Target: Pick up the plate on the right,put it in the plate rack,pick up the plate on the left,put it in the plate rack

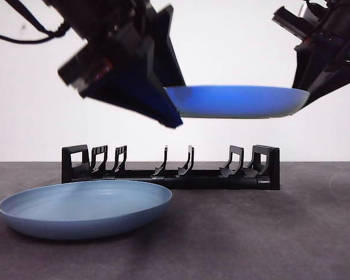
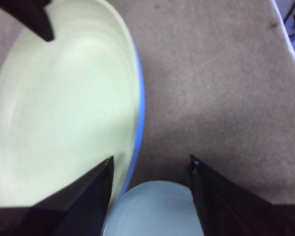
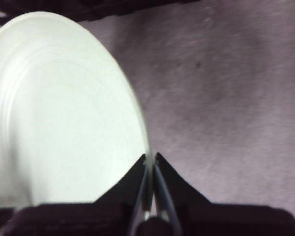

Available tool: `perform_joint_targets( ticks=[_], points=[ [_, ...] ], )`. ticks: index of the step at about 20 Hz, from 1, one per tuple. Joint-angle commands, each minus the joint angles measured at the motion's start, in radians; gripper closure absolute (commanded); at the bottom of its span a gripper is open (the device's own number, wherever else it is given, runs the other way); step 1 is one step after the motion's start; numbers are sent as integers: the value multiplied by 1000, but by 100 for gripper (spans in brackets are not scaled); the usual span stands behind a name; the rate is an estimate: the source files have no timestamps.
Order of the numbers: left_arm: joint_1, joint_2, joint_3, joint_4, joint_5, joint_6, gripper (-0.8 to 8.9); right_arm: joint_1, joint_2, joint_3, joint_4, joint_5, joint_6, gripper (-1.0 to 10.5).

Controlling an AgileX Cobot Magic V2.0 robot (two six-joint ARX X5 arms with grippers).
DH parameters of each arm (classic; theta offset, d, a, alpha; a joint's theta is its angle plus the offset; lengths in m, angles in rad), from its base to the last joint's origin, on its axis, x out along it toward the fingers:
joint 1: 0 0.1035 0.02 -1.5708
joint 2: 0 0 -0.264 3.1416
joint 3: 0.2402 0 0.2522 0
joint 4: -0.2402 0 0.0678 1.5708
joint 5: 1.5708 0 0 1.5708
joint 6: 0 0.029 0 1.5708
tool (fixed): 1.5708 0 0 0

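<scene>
Right pincer (image 3: 150, 160): jaws pinched together on the rim of the raised plate (image 1: 236, 102); in the front view it comes in from the upper right, dark and bulky, gripping the plate's right edge.
Left pincer (image 2: 150, 169): jaws spread apart, one jaw over the raised plate's rim, the other out over the counter (image 1: 268, 233); nothing is clamped. In the front view it hangs at the upper left, its tip at the plate's left edge.
Raised plate: blue underneath, pale on its upper face, held roughly level in the air, above the plate rack (image 1: 172, 169) and well clear of its prongs.
Plate rack: long, low and black, standing on the counter toward the far side, blocky ends left and right, pairs of curved prongs upright between them, no plate in any slot.
Second plate (image 1: 84, 207): light blue, lying on the counter at the near left, in front of the rack's left end, tipped slightly so its right rim sits higher; also seen below the left pincer's jaws.
Counter: dark grey, matte surface.
</scene>
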Motion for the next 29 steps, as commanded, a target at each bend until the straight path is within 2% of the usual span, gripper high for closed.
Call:
perform_joint_targets(
  ticks=[1,5,11,13,16,18,23,26,29],
  points=[
    [-1,16,4,16,-2,21,572,3,-2,5,7,-22,-16,963],
    [-2,18,4,29,-2,20,837,3,-2,5,7,-22,-25,962],
    [-1,18,5,40,-2,17,822,3,-2,5,16,-18,-63,940],
    [-1,18,5,39,-2,16,822,3,-2,5,37,-17,-63,855],
    [-1,18,5,38,-2,5,822,2,-5,6,82,-14,-60,611],
    [-1,18,5,37,-2,-26,822,2,-10,6,122,-12,-58,487],
    [-1,18,5,35,0,-82,822,1,-76,7,327,10,-5,466],
    [10,18,5,88,0,-184,822,0,-158,8,477,9,37,471],
    [83,18,9,219,3,-405,822,1,-249,9,572,11,46,474]
  ],
)
